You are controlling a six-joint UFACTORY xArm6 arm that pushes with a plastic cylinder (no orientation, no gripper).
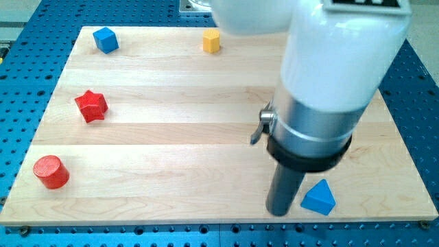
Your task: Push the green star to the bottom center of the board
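Note:
No green star shows in the camera view; the large white and grey arm body (322, 82) covers much of the board's right side and may hide it. My tip (282, 213) rests near the board's bottom edge, right of center. It sits just left of a blue triangular block (319, 198), close to it or touching it; I cannot tell which.
A red star (91, 106) lies at the left and a red cylinder (51, 171) at the bottom left. A blue cube (105, 40) sits at the top left and a yellow block (211, 41) at the top center. The wooden board (171, 137) lies on a blue perforated table.

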